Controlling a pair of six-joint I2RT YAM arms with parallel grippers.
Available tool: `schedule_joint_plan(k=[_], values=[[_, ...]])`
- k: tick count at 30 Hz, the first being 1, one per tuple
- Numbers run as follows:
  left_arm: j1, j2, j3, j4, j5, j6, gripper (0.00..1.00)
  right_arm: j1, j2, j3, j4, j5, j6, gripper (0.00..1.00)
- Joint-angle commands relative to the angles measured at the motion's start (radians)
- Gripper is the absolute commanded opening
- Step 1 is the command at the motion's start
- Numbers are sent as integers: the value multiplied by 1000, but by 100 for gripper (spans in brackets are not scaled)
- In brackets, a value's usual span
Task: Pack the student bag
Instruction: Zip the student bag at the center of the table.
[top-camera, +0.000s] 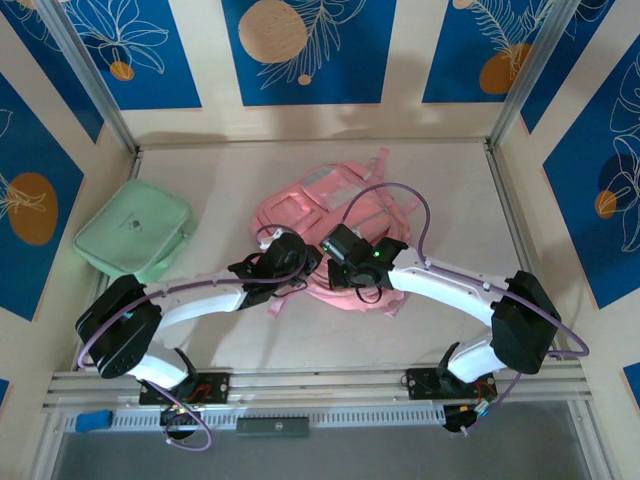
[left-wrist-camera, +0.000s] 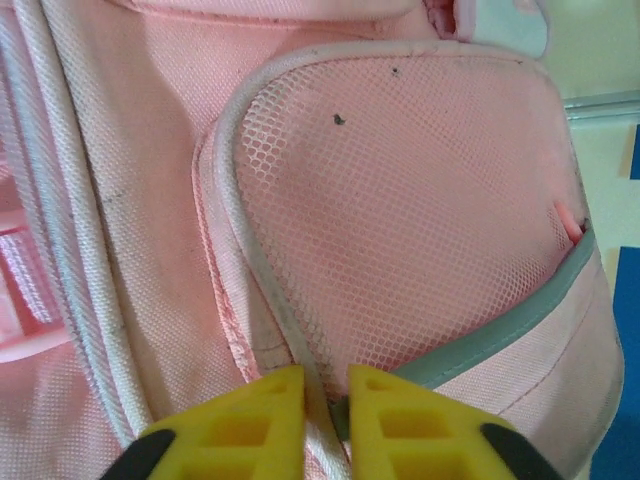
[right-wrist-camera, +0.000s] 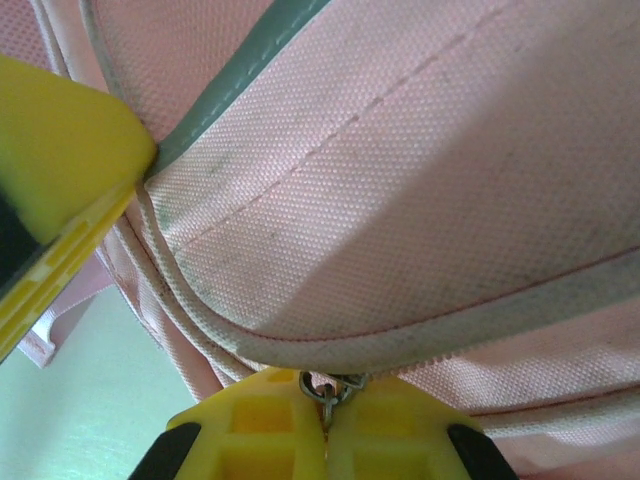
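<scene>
item: student bag, flat on bench, mint case well apart to its left | left jaws: nearly closed, still closing around its mesh pocket rim | right jaws: clamped tight on its zip pull | handling, judged: hold fabric taut, draw pull along track

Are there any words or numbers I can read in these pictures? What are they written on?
No text here can be read.
Mint-green case: a tiny dark mark on top, too small to read.
Dark plate on the front rail: maybe a label, too small to read.
Student bag: plain pink fabric and mesh, no writing seen.
</scene>
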Motion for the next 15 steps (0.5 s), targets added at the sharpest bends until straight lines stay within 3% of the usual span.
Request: schedule_joint_plan(k=[1, 4, 7, 11, 15], values=[[-3, 6, 35, -19, -73, 26, 9, 4, -11, 20, -14, -41, -17, 0], [1, -10, 36, -59, -75, 22, 7, -18, -20, 27, -38, -43, -18, 0], [-3, -18, 24, -27, -36, -3, 23, -28, -33, 18, -30, -54, -25, 0], [-15, -19, -1, 21, -17, -64, 34, -30, -31, 4, -7, -78, -21, 0], [-33, 4, -6, 71, -12, -117, 35, -29, -23, 4, 4, -82, -20, 0]])
